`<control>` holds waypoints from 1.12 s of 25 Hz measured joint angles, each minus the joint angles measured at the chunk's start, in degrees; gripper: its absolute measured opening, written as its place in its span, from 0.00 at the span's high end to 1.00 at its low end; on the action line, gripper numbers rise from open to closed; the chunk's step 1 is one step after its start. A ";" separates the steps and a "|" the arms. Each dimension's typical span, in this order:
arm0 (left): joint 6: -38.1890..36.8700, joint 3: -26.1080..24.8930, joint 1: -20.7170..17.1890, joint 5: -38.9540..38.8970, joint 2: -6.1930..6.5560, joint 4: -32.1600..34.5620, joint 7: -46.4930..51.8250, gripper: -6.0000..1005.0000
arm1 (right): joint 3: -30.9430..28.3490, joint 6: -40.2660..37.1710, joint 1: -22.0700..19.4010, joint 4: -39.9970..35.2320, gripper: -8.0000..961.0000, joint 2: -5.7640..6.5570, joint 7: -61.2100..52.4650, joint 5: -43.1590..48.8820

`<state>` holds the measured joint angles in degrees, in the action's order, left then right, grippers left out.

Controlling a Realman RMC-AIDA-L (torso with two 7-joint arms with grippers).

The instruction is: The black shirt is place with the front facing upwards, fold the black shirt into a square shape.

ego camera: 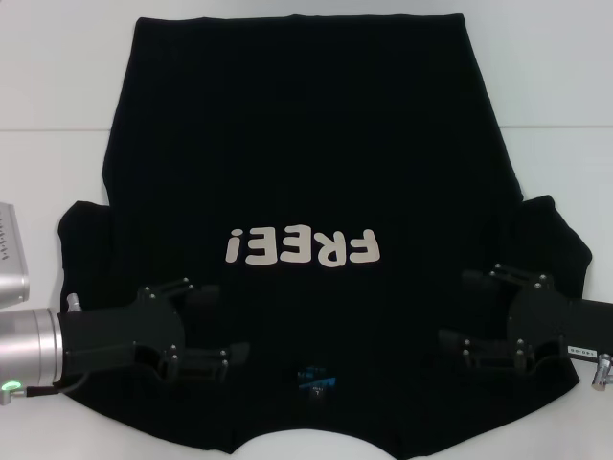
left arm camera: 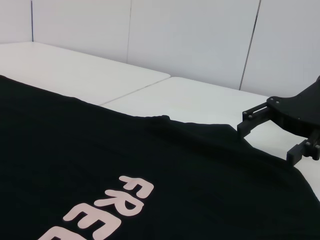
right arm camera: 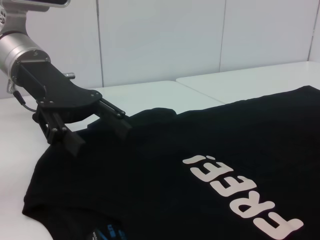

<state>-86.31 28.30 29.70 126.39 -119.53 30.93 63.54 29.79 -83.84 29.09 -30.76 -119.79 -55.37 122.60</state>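
Note:
The black shirt (ego camera: 306,144) lies spread flat on the white table, front up. Its cream letters "FREE!" (ego camera: 302,247) read upside down to me, and the blue neck label (ego camera: 314,379) is near the front edge. My left gripper (ego camera: 225,323) is open, low over the shirt's left shoulder area beside the collar. My right gripper (ego camera: 458,309) is open over the right shoulder area. The left wrist view shows the shirt (left arm camera: 100,160) and the right gripper (left arm camera: 265,142). The right wrist view shows the shirt (right arm camera: 150,170) and the left gripper (right arm camera: 100,136).
The white table (ego camera: 57,77) has a seam running across it behind the shirt's middle. A silver part of my left arm shows at the left edge. White wall panels (left arm camera: 200,35) stand behind the table. Both sleeves lie out to the sides.

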 joint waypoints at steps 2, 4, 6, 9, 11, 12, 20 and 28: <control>0.00 0.00 0.00 0.00 0.00 0.00 0.00 0.05 | 0.00 0.00 0.00 0.05 0.05 0.00 0.00 0.01; 0.00 0.00 0.00 0.00 0.00 0.01 0.00 0.05 | 0.00 0.00 0.00 0.08 0.05 0.00 0.00 0.01; 0.00 -0.01 0.00 0.00 0.00 0.01 0.00 0.06 | 0.00 0.00 0.00 0.09 0.05 0.00 0.00 0.01; -0.01 0.00 0.00 0.02 0.00 0.01 0.00 0.06 | 0.00 0.00 0.00 0.09 0.05 0.00 0.00 0.01; 0.00 -0.04 0.00 0.08 0.00 0.01 0.00 0.06 | 0.00 0.00 0.01 0.09 0.05 0.00 0.00 0.01; 0.00 -0.06 0.00 0.10 0.00 0.01 0.00 0.06 | 0.00 0.02 0.04 0.12 0.05 0.00 0.00 0.01; -3.79 -1.74 0.48 -0.63 1.00 0.43 10.78 0.06 | -0.07 0.60 0.17 0.19 0.05 0.00 -0.11 -0.09; -5.50 -3.76 3.61 -0.49 8.44 -0.39 45.65 0.06 | -0.09 1.10 0.19 0.24 0.05 -0.05 -0.74 -0.35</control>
<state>-91.81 24.54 33.31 125.90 -111.09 30.54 109.19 29.70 -82.75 29.28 -30.52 -119.84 -56.12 122.25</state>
